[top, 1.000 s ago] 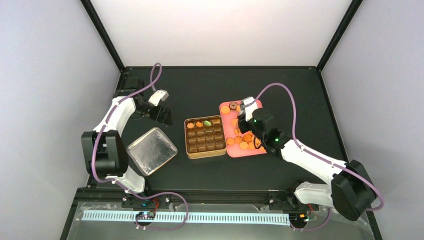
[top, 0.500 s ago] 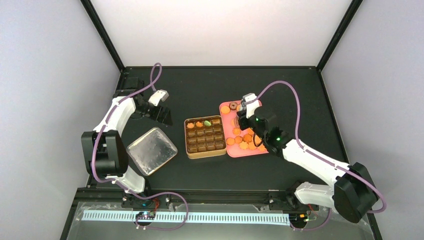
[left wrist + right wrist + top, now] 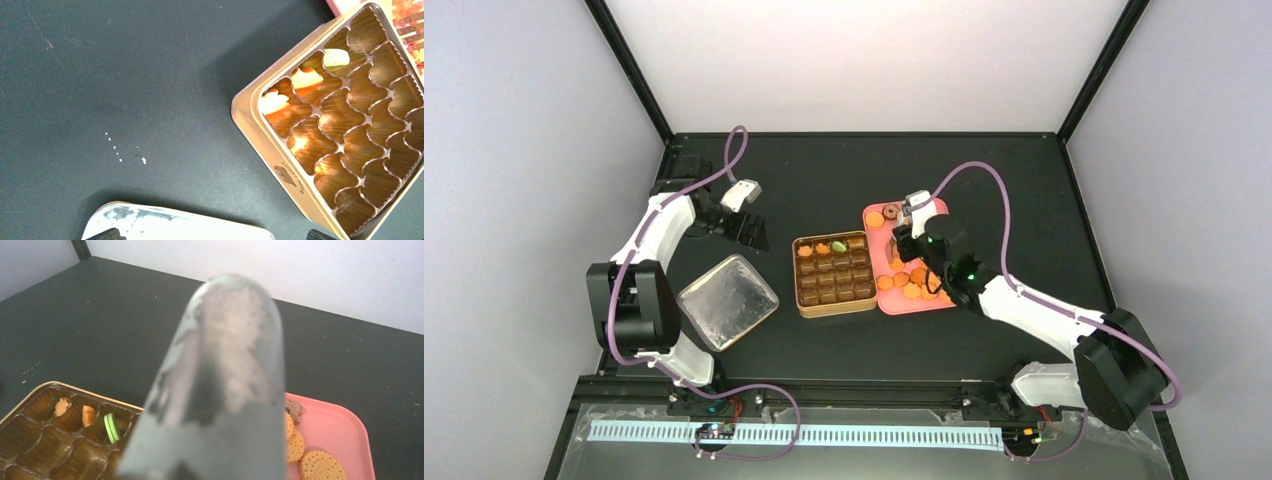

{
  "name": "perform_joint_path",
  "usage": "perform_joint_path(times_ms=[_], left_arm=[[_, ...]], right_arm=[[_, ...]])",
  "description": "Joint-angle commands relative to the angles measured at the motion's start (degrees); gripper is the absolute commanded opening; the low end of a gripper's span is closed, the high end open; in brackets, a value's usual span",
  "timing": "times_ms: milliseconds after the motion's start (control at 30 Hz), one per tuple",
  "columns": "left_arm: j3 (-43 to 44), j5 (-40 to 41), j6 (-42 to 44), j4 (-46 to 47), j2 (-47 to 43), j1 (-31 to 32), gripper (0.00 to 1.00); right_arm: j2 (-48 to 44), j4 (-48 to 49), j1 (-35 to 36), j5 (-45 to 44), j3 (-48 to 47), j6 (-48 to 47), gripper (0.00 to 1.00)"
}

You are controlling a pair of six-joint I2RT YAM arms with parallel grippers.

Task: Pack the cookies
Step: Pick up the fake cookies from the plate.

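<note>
Black table (image 3: 824,170) | cookies (image 3: 320,466) orange-golden, round, on pink tray (image 3: 350,432) | left pincer (image 3: 751,232) released | right pincer (image 3: 908,238) grasping tongs (image 3: 225,380)

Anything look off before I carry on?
The green cookie stands on edge in its cell of the tin instead of lying flat; the two orange cookies beside it also lean. Pale specks dot the table nearby.

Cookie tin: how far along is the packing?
Done: lid off, three cookies in the far row of the tin. In hand: right gripper holds tongs over the pink tray; whether they carry a cookie is hidden. To do: most of the tin is empty, and many loose cookies wait on the tray.
</note>
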State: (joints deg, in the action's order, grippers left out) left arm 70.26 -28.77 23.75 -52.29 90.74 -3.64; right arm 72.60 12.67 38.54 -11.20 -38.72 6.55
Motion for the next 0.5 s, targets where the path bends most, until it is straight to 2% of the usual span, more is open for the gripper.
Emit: perform_joint_path(times_ms=[0,467], left_arm=[[1.68,-1.54,-0.02,-0.79,-0.65,-0.31,0.97],[1.79,-1.70,-0.26,-0.79,-0.67,-0.29,0.97]], right_arm=[[0.29,4.52,-0.07,-2.38,1.54,0.85,0.38],[1.37,5.76,-0.07,0.16,4.32,3.12,0.38]])
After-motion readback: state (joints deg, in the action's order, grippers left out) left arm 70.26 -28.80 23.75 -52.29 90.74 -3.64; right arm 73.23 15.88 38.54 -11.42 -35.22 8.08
